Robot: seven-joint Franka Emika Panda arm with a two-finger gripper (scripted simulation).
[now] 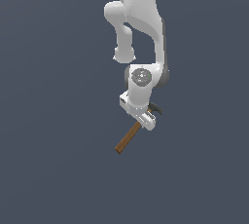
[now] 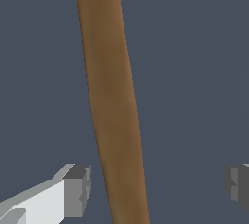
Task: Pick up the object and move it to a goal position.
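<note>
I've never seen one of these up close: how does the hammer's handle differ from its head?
The handle is brown wood, long and straight; the head is dark grey metal, short and stubby. The handle sticks out in plain view below the gripper; the head is mostly hidden behind it. Both belong to one hammer, lying between the open fingers.

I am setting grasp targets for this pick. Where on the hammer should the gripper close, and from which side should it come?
Best on the hammer handle's upper stretch near the head, coming straight down from above. The handle is straight and slim, and in the wrist view it already runs between the open fingers of the gripper, so closing across its width should clamp it.
</note>
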